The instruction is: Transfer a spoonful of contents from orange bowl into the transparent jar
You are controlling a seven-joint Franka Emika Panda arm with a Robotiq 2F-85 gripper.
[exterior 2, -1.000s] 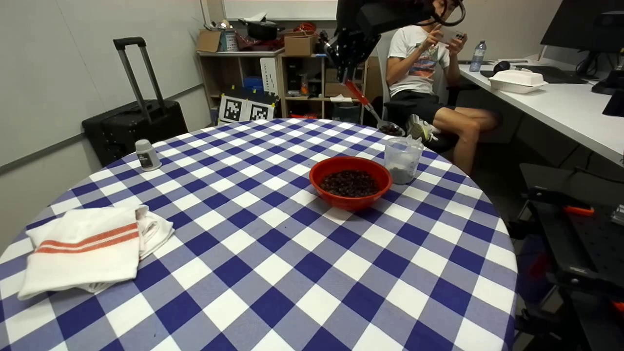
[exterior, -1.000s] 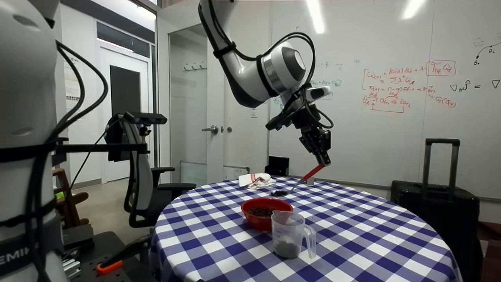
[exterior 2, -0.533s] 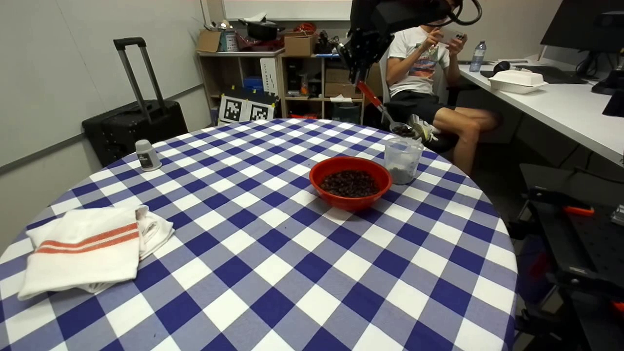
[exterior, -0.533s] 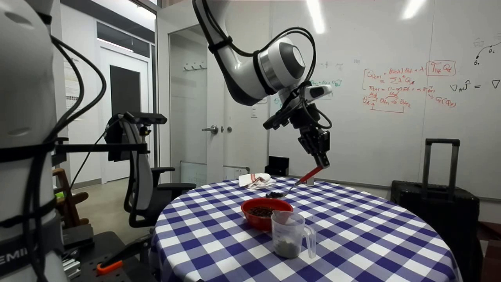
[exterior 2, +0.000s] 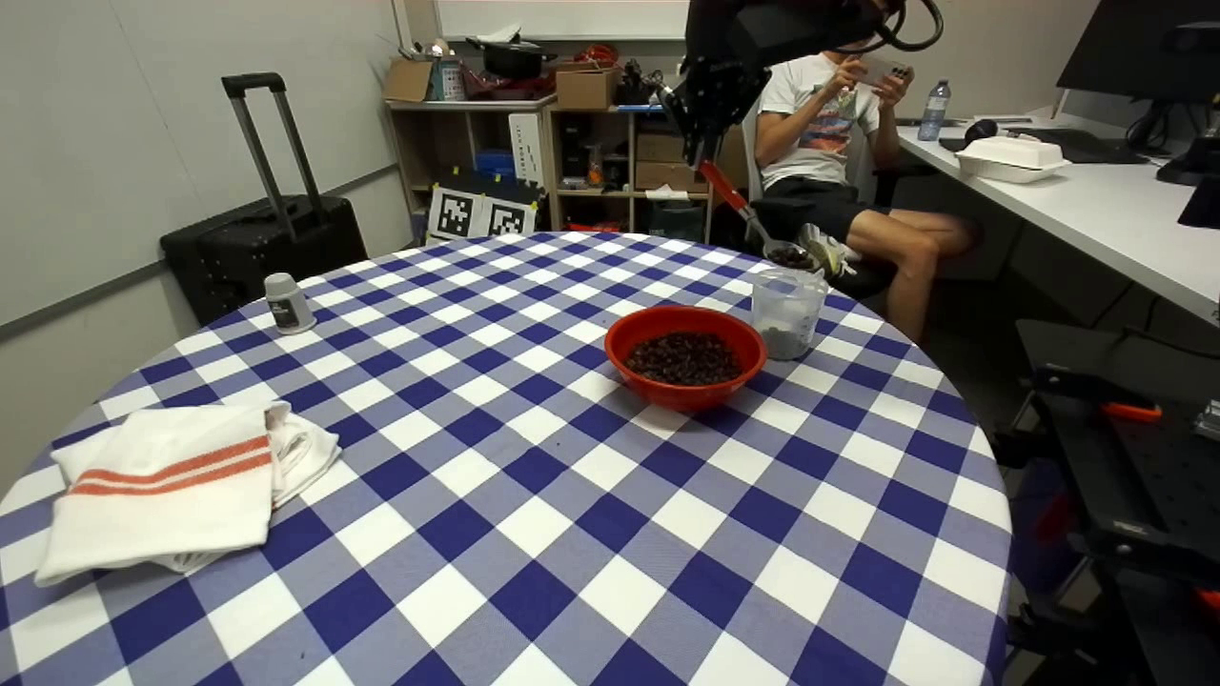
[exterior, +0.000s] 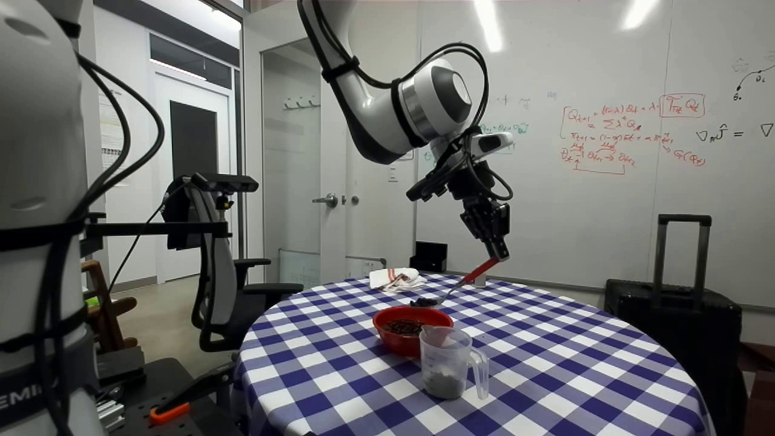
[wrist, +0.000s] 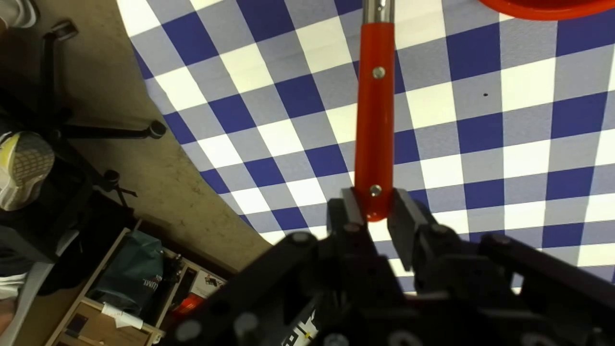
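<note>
While a folded towel [exterior 2: 172, 476] and a small pale container [exterior 2: 289, 307] rest on the checked tablecloth [exterior 2: 496, 534], well apart from the orange bowl [exterior 2: 686, 395], the transparent jar [exterior: 445, 351] stands just beside this bowl; whether these two touch, I cannot tell. Beyond the cloth sits a person [exterior 2: 810, 124]. The gripper [wrist: 374, 206] is clenched on the red handle [wrist: 375, 115] of a spoon [exterior: 482, 269], which slopes downward. Bowl and jar are both lower than the gripper. In an exterior view, the spoon's head [exterior: 427, 302] appears above the bowl; in an exterior view, its dark load [exterior 2: 789, 257] appears above the jar, so over which it hangs I cannot say. In an exterior view the jar hides part of the bowl; the wrist view cuts off both bowl and spoon; the grey matter [exterior: 443, 385] inside the jar is hard to recognise.
</note>
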